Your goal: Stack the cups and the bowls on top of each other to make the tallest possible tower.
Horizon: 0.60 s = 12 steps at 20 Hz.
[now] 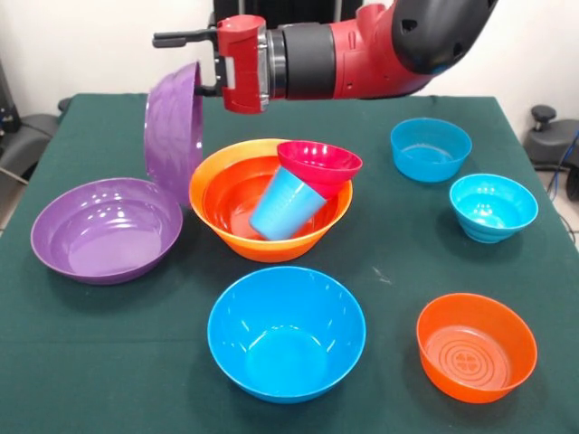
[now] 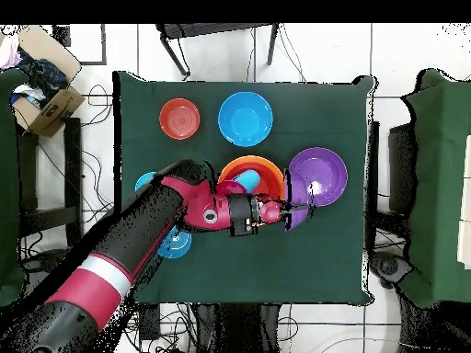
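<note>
Gripper is open at the rim of a purple bowl, which is tipped on edge.

The arm reaches in sideways, and the tilted purple bowl is just beside the big orange bowl at the middle of the green table. Inside that orange bowl a light blue cup leans over, with a magenta bowl perched on its top. A second purple bowl sits upright below the tilted one, towards the table's edge. A large blue bowl and a smaller orange bowl stand along another edge, well apart. Two cyan bowls, and, sit near the opposite side.
</note>
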Available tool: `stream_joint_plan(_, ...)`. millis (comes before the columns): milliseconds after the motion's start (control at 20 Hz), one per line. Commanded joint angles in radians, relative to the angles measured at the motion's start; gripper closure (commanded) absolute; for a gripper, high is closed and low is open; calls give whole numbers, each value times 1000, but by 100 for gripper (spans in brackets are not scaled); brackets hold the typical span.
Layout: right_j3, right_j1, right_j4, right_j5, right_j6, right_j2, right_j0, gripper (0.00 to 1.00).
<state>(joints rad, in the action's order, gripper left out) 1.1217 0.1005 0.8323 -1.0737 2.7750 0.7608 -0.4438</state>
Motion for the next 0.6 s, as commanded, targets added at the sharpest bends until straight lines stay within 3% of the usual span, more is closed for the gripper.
stream_joint_plan(50, -74, 49, -58, -22, 232, -61, -4, 0)
stream_joint_plan(600, -152, 144, -129, -160, 214, -13, -34, 0)
